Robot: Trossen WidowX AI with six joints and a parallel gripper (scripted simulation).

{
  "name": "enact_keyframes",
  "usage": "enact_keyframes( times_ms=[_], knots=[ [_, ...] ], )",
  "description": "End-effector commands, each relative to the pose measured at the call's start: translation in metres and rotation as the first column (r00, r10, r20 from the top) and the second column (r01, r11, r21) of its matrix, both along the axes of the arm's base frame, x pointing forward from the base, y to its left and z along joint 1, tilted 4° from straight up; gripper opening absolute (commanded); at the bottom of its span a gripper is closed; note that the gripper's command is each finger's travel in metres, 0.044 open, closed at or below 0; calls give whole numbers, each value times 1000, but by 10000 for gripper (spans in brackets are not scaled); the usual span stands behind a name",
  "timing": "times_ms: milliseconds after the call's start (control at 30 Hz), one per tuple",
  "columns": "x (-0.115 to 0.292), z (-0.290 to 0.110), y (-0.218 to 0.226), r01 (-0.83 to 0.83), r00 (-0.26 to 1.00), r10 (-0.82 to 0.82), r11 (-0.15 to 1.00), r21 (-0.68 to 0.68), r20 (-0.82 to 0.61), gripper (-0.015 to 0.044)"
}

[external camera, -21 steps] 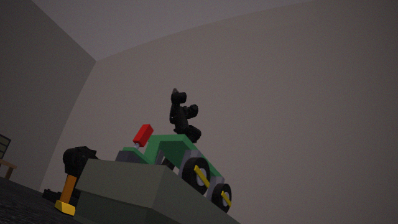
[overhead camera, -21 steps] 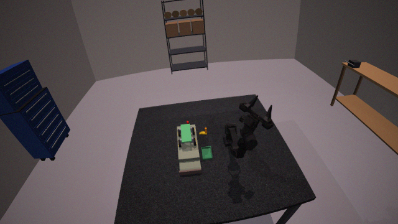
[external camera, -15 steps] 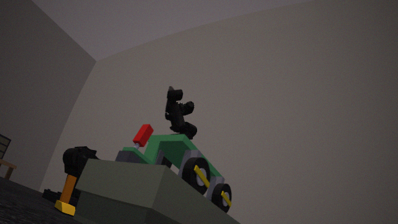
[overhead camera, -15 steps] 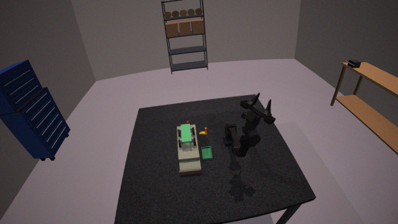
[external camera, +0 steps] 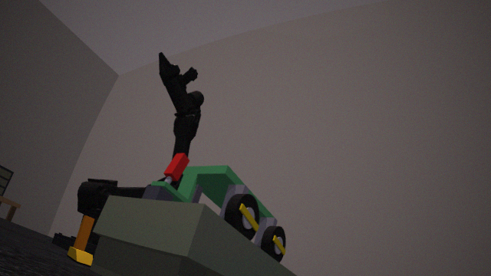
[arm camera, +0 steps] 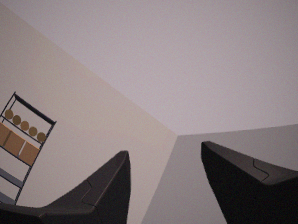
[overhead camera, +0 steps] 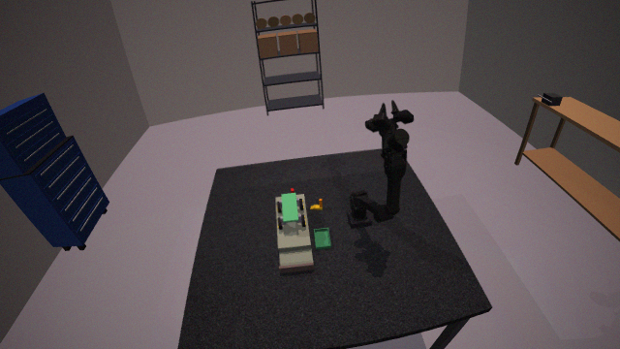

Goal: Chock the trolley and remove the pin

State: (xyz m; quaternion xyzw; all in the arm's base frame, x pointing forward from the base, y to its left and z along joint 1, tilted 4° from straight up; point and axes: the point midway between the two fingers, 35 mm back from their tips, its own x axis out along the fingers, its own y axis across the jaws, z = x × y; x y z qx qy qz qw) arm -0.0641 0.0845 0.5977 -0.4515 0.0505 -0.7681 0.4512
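The green trolley (overhead camera: 290, 207) (external camera: 215, 170) stands at the uphill part of the ramp (overhead camera: 294, 238) (external camera: 149, 218). The red-headed stop pin (overhead camera: 292, 190) (external camera: 176, 166) is in place at the trolley's uphill end. The yellow chock (overhead camera: 316, 207) (external camera: 80, 256), orange handle upright, stands on the table beside the ramp, off it. The green tray (overhead camera: 323, 238) lies beside the ramp, empty. My gripper (overhead camera: 388, 103) (arm camera: 165, 154) is open and empty, fingers part way apart, pointing upward high above the table, far from chock, pin and trolley. Its fingertips frame only wall and ceiling in the wrist view.
The dark table (overhead camera: 252, 305) carries everything, with my arm's base (overhead camera: 358, 218) to the right of the tray. Beyond the table stand a blue tool cabinet (overhead camera: 63, 194) on the left, a shelf rack (overhead camera: 293, 78) (arm camera: 35, 107) at the back and a wooden bench (overhead camera: 581, 116) on the right.
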Motion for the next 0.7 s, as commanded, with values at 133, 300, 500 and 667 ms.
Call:
enact_keyframes(
  times_ms=[133,300,500,667],
  knots=[
    [40,-34,-138,-71,964,161,921,382,-210,190],
    [82,-79,-208,-77,884,331,799,597,-329,190],
    [144,-154,-265,-17,701,576,602,798,-420,190],
    [191,-225,-285,97,483,763,442,892,-431,190]
  ],
)
